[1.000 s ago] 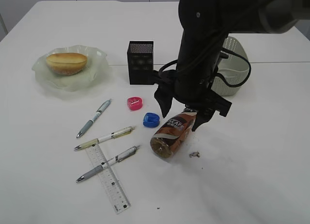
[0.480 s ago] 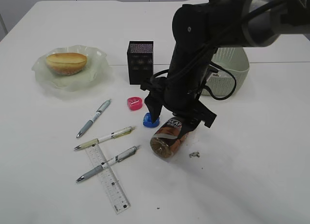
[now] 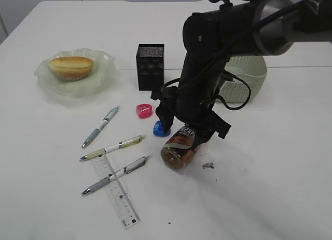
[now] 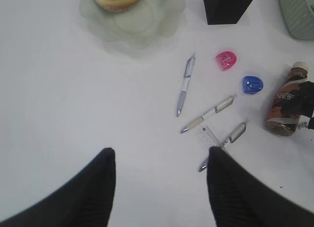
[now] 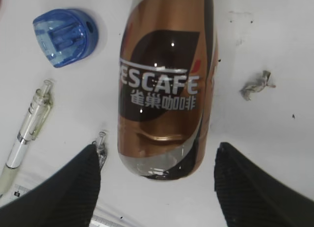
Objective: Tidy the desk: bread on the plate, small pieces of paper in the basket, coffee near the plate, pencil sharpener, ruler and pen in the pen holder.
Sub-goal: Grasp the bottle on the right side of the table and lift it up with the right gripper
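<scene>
- Coffee bottle point(image 5: 164, 89): lies on its side on the desk point(image 3: 270, 188), just right of the blue pencil sharpener point(image 5: 65, 36). Long axis runs cap-far, base-near in my right wrist view, square between my fingers.
- Right tool point(image 5: 157, 180): spread wide, holding nothing; one finger on each flank of the bottle's base end, not visibly touching it. Directly above the bottle, so this arm is clearly the nearer one.
- Left tool point(image 4: 159, 183): spread, empty, hanging high over bare desk, well apart from the bottle.
- Plate point(image 3: 101, 79): far left, bread point(image 3: 71, 67) already on it. The bottle lies well apart from it, across the pens.
- Paper scrap point(image 5: 256, 84): crumpled, just right of the bottle, outside my right finger.
- Basket point(image 3: 249, 79): behind my right arm, partly hidden.
- Pen holder point(image 3: 150, 66): upright, behind the pink sharpener point(image 3: 144, 110).
- Ruler point(image 3: 115, 190) and three pens: left of the bottle, not yet collected.
- Judgement: the grasp turns on closing across the bottle's short width; my fingers already straddle it crosswise.
</scene>
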### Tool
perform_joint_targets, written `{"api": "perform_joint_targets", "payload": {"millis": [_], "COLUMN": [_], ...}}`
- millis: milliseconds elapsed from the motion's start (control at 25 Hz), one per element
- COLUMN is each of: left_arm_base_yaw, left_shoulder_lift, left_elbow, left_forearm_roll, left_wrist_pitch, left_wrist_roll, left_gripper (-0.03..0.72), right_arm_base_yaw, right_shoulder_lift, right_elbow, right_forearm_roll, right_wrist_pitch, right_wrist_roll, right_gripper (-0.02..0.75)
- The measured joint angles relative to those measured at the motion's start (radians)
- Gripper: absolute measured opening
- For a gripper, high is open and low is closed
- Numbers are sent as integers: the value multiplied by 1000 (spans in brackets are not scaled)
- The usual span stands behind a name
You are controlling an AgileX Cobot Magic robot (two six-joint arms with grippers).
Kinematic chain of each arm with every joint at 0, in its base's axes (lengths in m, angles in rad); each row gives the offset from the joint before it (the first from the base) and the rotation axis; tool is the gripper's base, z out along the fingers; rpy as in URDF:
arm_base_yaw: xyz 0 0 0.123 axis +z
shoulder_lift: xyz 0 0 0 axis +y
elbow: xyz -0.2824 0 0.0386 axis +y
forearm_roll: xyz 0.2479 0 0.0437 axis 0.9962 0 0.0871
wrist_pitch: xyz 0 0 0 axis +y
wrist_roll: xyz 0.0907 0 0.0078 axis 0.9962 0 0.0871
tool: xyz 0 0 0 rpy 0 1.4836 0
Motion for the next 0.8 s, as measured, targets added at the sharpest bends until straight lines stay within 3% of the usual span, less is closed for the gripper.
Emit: {"api": "perform_joint_targets", "payload": {"millis": [800], "left_arm_base_yaw": [0], "left_shoulder_lift": [0], "left_elbow": [0], "left_forearm_roll": [2], "left_wrist_pitch": [0], "left_wrist_roll": [0], "left_gripper": [433], "right_arm_base_yaw": [0], "right_shoulder_lift": [22], "right_elbow": [0], "right_forearm_roll": [-49], "right_wrist_pitch": [-47], "right_wrist_roll": [50], "right_gripper": [532]}}
